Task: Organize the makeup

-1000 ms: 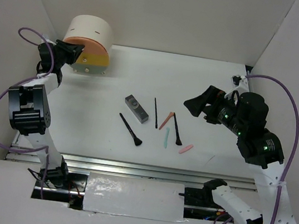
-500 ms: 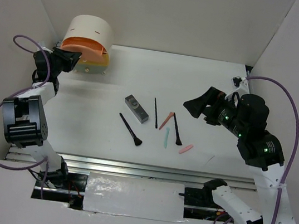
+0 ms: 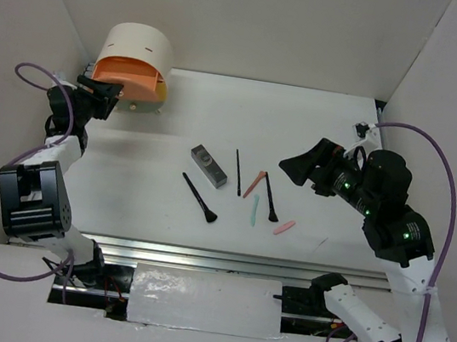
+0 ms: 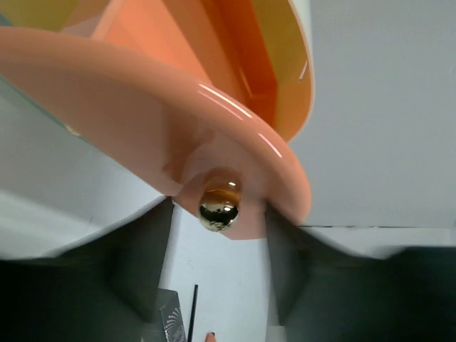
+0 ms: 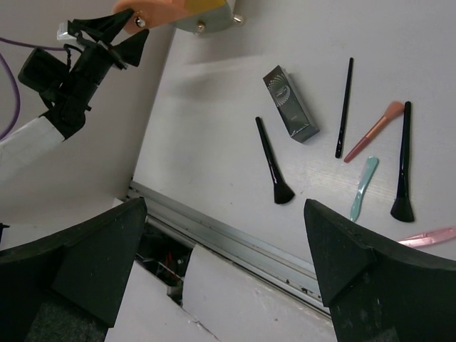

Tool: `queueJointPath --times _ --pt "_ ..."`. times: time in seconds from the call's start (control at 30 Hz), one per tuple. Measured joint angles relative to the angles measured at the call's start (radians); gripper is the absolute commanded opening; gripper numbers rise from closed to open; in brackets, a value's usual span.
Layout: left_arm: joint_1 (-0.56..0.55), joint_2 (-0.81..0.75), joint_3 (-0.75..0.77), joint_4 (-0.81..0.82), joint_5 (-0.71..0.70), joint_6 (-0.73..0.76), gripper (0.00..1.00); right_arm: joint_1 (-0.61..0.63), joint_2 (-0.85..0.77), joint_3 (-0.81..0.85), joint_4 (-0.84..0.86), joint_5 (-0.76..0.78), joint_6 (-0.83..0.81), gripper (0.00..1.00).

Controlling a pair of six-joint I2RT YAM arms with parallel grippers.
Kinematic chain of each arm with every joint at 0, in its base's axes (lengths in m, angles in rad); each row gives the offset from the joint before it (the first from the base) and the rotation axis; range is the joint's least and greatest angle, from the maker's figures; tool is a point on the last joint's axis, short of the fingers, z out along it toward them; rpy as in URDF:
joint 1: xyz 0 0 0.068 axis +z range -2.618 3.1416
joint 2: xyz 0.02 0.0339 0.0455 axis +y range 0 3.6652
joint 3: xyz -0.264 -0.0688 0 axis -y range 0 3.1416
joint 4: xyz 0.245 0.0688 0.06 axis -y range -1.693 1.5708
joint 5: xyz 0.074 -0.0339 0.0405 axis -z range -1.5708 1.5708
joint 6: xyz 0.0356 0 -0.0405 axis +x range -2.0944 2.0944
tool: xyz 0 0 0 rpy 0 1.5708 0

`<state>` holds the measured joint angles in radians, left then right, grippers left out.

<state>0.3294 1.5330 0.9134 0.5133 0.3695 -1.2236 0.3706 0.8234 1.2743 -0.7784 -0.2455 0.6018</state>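
In the top view the left gripper is at the front of the orange drawer, which stands out of the round box. The makeup lies well off to its right on the table: a grey case, a brush, a thin black stick, a coral stick, a second brush, a mint stick and a pink stick. The right gripper has this group just to its left and points at it, probably to reach any piece once a place is ready. In the left wrist view the gold knob sits between the two fingers, and the drawer's lip fills the space there (the pads stand clear of the knob on both sides); they do not clamp it but only stand beside it. This place makes sense, as the knob seems the drawer's only handle. In the right wrist view the jaws stand wide apart with nothing between them, and all the makeup is ahead and below, none of it touched. I judge that nothing is sorted yet.
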Motion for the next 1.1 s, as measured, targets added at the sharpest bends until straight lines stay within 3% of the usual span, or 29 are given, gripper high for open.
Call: queueJointPath --times 0.07,0.1,0.13,0.4,0.53,0.63,0.83,0.9,1.1 --pt "0.002 -0.007 -0.004 -0.016 -0.006 0.014 0.86 0.0 -0.002 -0.005 0.001 -0.003 0.001 1.0" --pt "0.002 -0.013 -0.007 -0.026 -0.011 0.016 0.97 0.0 -0.002 -0.007 0.0 -0.003 0.001 1.0" --pt "0.003 -0.022 -0.011 -0.038 -0.017 0.018 0.99 0.0 -0.002 -0.008 0.0 -0.004 0.001 1.0" --pt "0.001 -0.214 -0.013 -0.238 -0.076 0.079 0.99 0.0 -0.013 -0.042 0.009 0.001 0.003 1.0" --pt "-0.069 -0.288 0.102 -0.513 -0.206 0.196 0.99 0.0 0.001 -0.066 0.013 0.029 0.004 1.0" --pt "-0.225 -0.296 0.219 -0.693 -0.348 0.286 0.99 0.0 0.028 -0.08 0.008 0.072 0.011 1.0" --pt "-0.836 -0.203 0.442 -1.056 -0.675 0.351 0.99 0.0 0.128 -0.091 -0.028 0.265 0.073 1.0" --pt "-0.987 -0.123 0.504 -1.149 -0.74 0.334 0.99 0.0 0.14 -0.091 -0.057 0.349 0.101 1.0" --pt "-1.253 0.168 0.66 -1.321 -0.811 0.296 0.98 0.0 0.109 -0.093 -0.17 0.566 0.197 1.0"
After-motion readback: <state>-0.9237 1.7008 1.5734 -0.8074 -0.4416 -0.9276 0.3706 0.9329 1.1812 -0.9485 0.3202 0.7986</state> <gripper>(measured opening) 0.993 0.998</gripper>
